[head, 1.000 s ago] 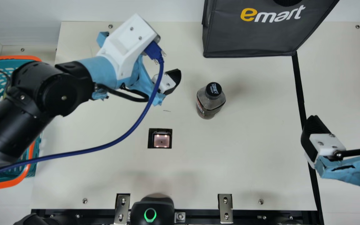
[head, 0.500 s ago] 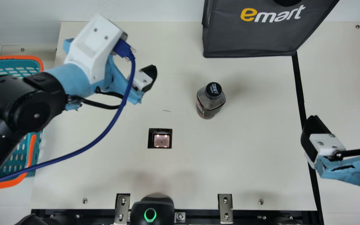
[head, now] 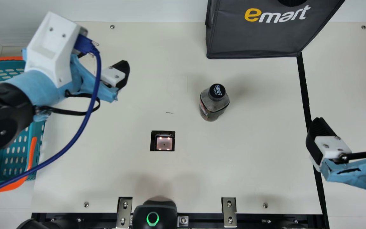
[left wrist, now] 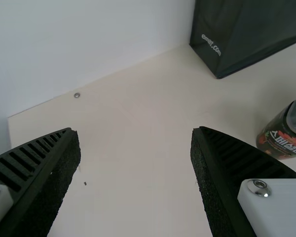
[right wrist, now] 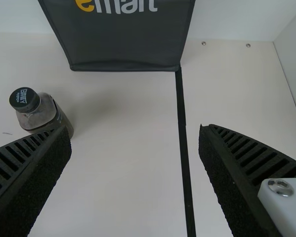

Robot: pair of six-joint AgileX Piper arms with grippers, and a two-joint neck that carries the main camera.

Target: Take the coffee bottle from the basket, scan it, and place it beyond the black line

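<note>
Coffee bottle (head: 214, 103) upright on the cream surface (head: 233, 171), black cap on top, between the two tools and apart from both. It sits on the scanner side of the black line (head: 303, 82), well apart from the line. Left tool (head: 119, 74): main view has it to the left of the bottle, slightly farther toward the back wall, between basket and bottle. In left wrist view the left tool (left wrist: 135, 130) is spread wide, bare surface between its fingers; bottle is off to one side, outside the gap. Right tool (head: 348, 122): to the right of the bottle in main view, one finger overlapping the black line there, the other past it. Also spread wide; right wrist view has the line running through the gap between its fingers, bottle outside that gap. Scanner (head: 164, 143): lit square, nearer the robot than the bottle and left of it. Basket (head: 31, 154): teal with orange rim, at the left edge, partly behind the left arm. Dark bag (head: 256, 35): at the back, behind and right of the bottle, the line meeting its bottom corner. Blue cable (head: 81, 127): runs from the left arm across the basket.
</note>
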